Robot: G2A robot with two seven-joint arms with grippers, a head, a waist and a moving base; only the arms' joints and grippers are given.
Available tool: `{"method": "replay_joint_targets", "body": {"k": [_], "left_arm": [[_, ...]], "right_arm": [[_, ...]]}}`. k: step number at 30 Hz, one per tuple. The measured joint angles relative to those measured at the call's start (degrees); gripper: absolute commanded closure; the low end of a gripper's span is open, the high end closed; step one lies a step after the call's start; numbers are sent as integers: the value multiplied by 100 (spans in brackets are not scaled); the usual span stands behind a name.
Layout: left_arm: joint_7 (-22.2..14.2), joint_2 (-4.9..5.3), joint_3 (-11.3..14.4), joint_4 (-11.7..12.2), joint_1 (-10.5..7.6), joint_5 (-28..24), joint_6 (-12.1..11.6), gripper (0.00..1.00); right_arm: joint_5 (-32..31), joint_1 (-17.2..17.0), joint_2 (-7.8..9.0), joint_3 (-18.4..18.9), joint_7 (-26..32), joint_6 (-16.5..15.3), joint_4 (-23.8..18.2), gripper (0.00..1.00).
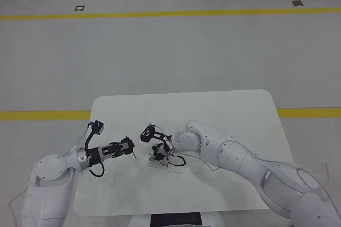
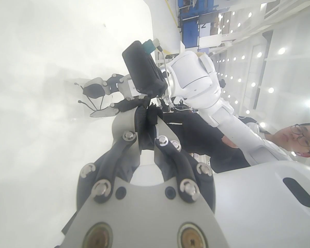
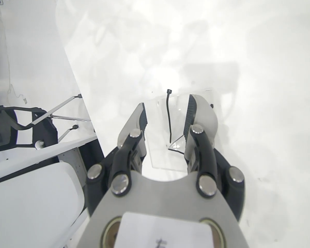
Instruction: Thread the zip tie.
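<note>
1. Right claw point(image 3: 168, 103) (grey metal fingers, black links, ribbed black pads) is spread wide open and grips nothing. It points down at the table w/ one finger on each side of the tie.
2. Thin black plastic zip tie point(image 3: 168, 114) lies flat btwn those fingers and touches neither. Its square head is at the end away from the wrist, tail toward the wrist.
3. Second thin black strand point(image 3: 176, 151) lies by the tail end and runs toward the base of one finger. Can't tell if it's part of the same tie or a separate one.
4. Small clear plastic plate point(image 3: 165, 161) lies flat on the table under the tie and strand, btwn the open fingers.
5. Left claw point(image 2: 147, 107) (same grey build, black-wrapped fingertips) has its fingers pressed together, w/ a thin black zip tie btwn them. It sits just left of the right claw, apart from it, tips aimed right toward it and clear of the plate.
6. White rectangular table w/ rounded corners point(image 1: 233, 113): both claws, plate and tie are left of ctr, in the near half.
</note>
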Motion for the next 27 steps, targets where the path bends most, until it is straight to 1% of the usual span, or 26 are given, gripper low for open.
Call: {"method": "replay_joint_targets", "body": {"k": [5,10,15,20,24,27], "left_arm": [[0,0,0,0,0,0,0,100],[0,0,0,0,0,0,0,100],[0,0,0,0,0,0,0,100],[0,0,0,0,0,0,0,100],[0,0,0,0,0,0,0,100],[0,0,0,0,0,0,0,100]], "right_arm": [[-1,71,-78,-85,-3,0,138,73],[12,107,-151,-178,31,0,229,74],[27,143,-205,-243,38,0,314,78],[27,150,-268,-269,71,0,402,78],[37,148,-311,-268,90,0,453,76],[42,153,-336,-267,93,0,479,77]]}}
